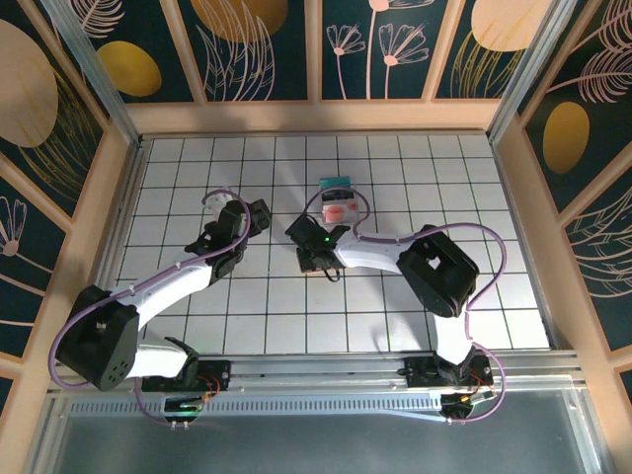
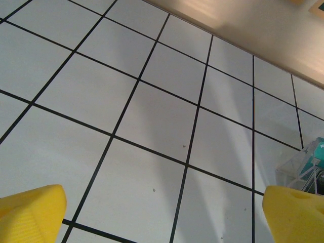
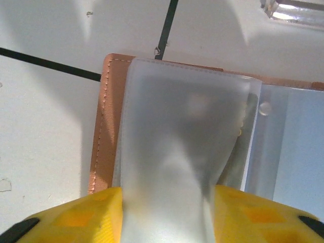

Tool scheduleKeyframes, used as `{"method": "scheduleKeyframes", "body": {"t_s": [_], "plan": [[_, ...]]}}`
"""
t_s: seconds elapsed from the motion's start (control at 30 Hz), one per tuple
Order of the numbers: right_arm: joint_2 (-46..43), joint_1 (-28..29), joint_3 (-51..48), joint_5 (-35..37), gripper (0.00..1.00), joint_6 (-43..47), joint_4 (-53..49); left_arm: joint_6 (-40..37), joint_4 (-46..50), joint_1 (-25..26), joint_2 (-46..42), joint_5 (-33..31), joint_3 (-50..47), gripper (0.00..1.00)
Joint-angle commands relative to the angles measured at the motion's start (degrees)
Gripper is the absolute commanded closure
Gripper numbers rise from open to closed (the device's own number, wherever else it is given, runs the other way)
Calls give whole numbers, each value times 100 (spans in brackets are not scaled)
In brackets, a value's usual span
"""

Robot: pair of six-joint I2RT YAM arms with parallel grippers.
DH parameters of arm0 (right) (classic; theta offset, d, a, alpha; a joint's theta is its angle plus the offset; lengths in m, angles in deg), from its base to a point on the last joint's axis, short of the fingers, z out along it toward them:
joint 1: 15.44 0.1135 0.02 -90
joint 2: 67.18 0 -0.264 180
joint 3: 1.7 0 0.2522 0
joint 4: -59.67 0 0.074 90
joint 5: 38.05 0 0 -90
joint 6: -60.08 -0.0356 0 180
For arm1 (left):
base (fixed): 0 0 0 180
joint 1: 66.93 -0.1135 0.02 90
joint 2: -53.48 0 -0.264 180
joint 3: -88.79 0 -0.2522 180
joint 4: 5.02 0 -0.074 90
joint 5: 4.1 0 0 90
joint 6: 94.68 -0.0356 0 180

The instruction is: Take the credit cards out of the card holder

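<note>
The white tiled table (image 1: 395, 306) is taken in whole from above and behind the arm bases, which are placed at the near edge, with the far wall at the top. From the left wrist, bare tiles are seen low and obliquely, toward the far wall. A clear plastic box with teal and black contents is caught at the right edge of that view, and that box (image 1: 336, 184) is shared with the overhead view. From the right wrist, the tan-brown folding card holder (image 3: 104, 126) is framed very closely from just above.

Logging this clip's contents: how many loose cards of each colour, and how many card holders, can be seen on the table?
Loose cards: 0
Card holder: 1
Total: 1
</note>
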Motion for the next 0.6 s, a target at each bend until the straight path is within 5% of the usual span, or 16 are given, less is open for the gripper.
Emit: {"method": "scheduleKeyframes", "body": {"t_s": [0.0, 0.27, 0.57], "plan": [[-89, -139, -336, -5, 59, -137, -234, -224, -163, -9, 53, 155, -26, 1], [-701, -446, -865, -370, 76, -252, 65, -693, -299, 224, 135, 354, 48, 1], [-1134, -682, -1109, -163, 64, -279, -22, -635, -197, 846, 526, 71, 223, 1]]}}
